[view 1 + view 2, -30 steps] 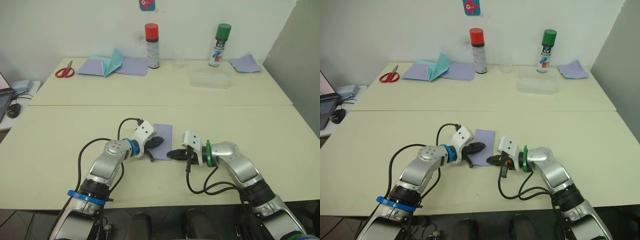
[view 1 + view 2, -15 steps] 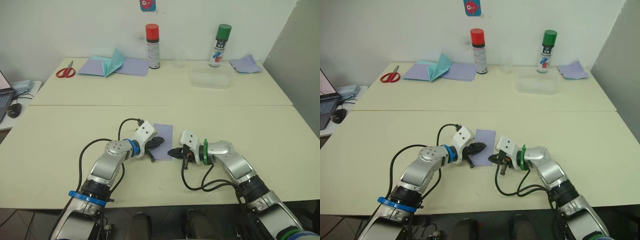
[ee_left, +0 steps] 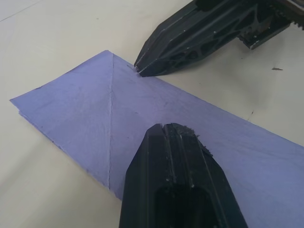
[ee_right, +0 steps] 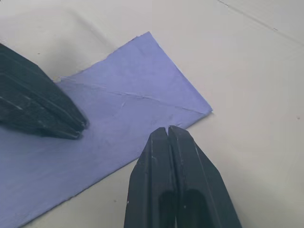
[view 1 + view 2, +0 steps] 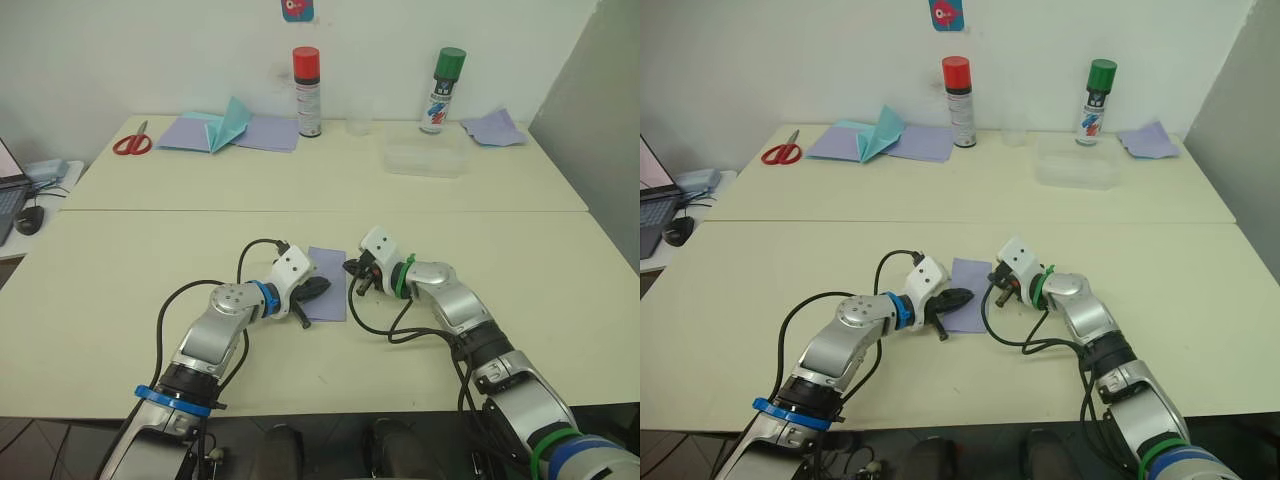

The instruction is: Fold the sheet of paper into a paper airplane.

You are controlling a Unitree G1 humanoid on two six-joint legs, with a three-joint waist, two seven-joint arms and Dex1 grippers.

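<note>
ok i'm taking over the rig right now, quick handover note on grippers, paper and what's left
Left gripper: shut, tips pressing down on the sheet of paper.
Right gripper: shut, tips at the sheet's right edge near the far corner.
Paper: lies flat on the near table between the two grippers, folded into a narrow strip with a slanting corner crease showing.
Done: first folds only.
Left: nose and wing folds; no airplane shape yet.
</note>
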